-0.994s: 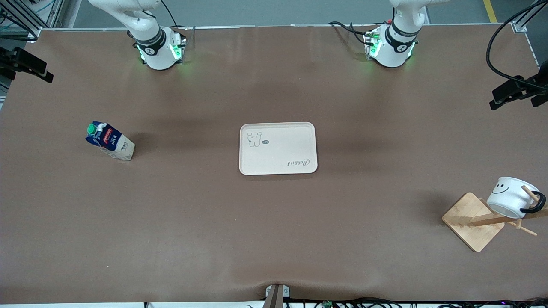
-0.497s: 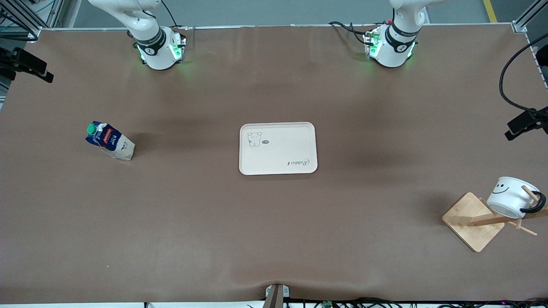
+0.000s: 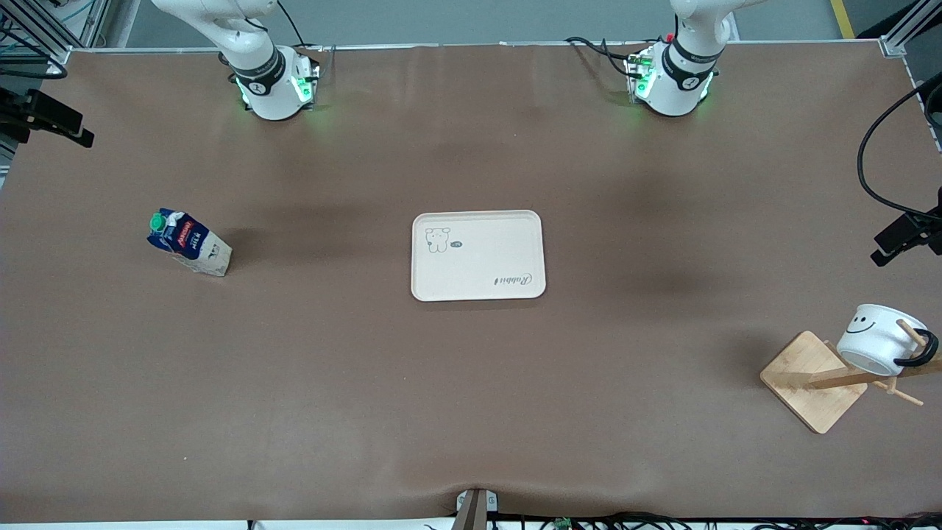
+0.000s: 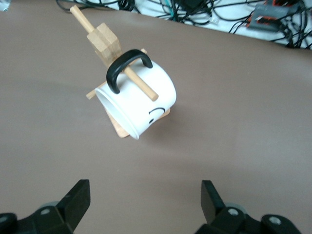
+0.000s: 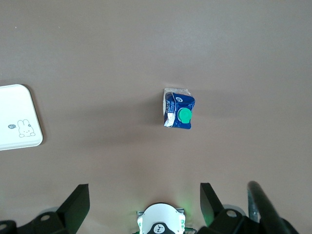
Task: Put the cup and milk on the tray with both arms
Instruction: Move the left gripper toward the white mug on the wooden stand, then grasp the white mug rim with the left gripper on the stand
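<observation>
Both grippers have shifted at the picture edges since the earlier frames: the left gripper (image 3: 907,237) has dropped lower along the left arm's end of the table, toward the mug rack, and the right gripper (image 3: 45,121) has edged slightly down at the right arm's end. Nothing on the table has moved.

Left gripper hangs over bare tabletop near the rack, jaws spread wide, holding nothing. Its wrist view looks onto the cup (image 4: 138,102), a white mug with a smiley face, tipped on its side and hung by its black loop handle (image 4: 126,67) on a peg of the wooden rack (image 3: 813,381).

Right gripper (image 5: 141,204) sits high above the table, jaws likewise released and empty. The milk carton (image 3: 189,242) stands upright, green cap (image 5: 185,115) on top, well apart from the tray (image 3: 477,255), toward the right arm's end. The tray lies mid-table with nothing on it.

Judgement: both arms are at the approach stage; neither pick has begun.

Risks:
- Cup must slide off along the peg; a straight upward pull could catch the handle and drag or topple the rack.
- Rounded, tilted mug wall may slip between the fingers.
- Tall, narrow carton could tip if a finger nudges it before closing.
- Both arms converging on one small tray could crowd each other.
</observation>
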### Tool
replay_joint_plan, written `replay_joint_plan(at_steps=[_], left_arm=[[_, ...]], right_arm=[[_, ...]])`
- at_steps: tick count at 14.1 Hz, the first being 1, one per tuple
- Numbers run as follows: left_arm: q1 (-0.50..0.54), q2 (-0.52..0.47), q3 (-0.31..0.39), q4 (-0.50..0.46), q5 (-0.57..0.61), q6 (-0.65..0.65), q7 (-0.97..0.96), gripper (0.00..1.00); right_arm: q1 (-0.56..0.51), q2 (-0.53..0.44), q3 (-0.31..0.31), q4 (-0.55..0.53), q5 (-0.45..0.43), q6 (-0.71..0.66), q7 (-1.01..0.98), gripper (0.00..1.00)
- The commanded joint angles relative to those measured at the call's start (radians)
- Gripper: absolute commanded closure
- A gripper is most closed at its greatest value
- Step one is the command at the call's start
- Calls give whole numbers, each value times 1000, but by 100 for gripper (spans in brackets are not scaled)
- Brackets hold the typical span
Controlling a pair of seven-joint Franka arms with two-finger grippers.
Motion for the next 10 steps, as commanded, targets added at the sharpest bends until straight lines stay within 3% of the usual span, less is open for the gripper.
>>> replay_joint_plan(at_steps=[1, 10], left_arm=[[46, 3, 1, -61, -122, 104, 159, 0], [70, 143, -1, -67, -452, 317, 543, 0]], right_arm=[[-11, 2, 4, 8, 0, 0, -15, 0], [-13, 8, 4, 8, 0, 0, -13, 0]])
